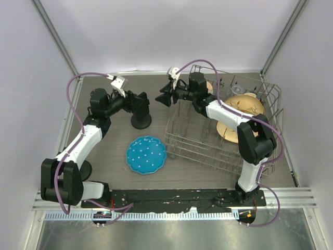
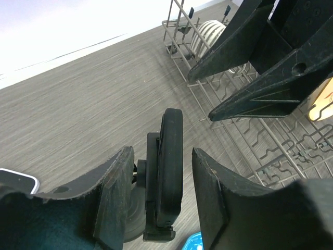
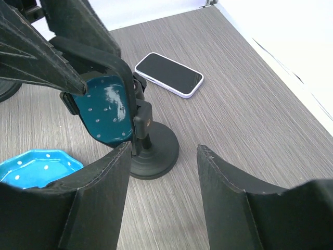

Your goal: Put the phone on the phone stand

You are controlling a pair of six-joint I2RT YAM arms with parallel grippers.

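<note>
- Phone (image 3: 169, 74): lies flat on table (image 3: 250, 135), dark screen up, pale case edge all round.
- Long axis runs diag. in right wrist view, from upper left to lower right. Can't tell which end is the phone's top.
- Position: beyond the phone stand (image 3: 153, 153) as right wrist cam sees it, apart from it, no contact. Not on the stand yet.
- Left wrist view: only a rounded corner of the phone (image 2: 15, 182) shows, at lower left edge. Top view: phone not visible.
- Stand: upright, round black base, short stem, cradle head on top. Glossy face of head shows blue w/ pale dots. Seen edge-on in left wrist view.
- Left gripper (image 2: 162, 152): released. Its fingers (image 2: 114, 198) sit either side of the stand head w/ a gap each side, gripping nothing.
- Right gripper (image 3: 165, 147): released too, empty. It's near the stand & aimed at it, no contact.
- Top view: the 2 grippers face each other nose to nose, left one over the stand, toward back of table.
- Surface: grey wood-grain top, matte.
- Blue plate (image 1: 145, 154) w/ pale dots lies on table in front of stand, near it.
- Wire dish rack (image 1: 197, 148) fills right side. Tan dish (image 1: 242, 104) stands in it, and right arm reaches over it.
- Room: plain white walls (image 1: 166, 31) on 3 sides, metal posts in back corners, metal rail along near edge by arm bases.
</note>
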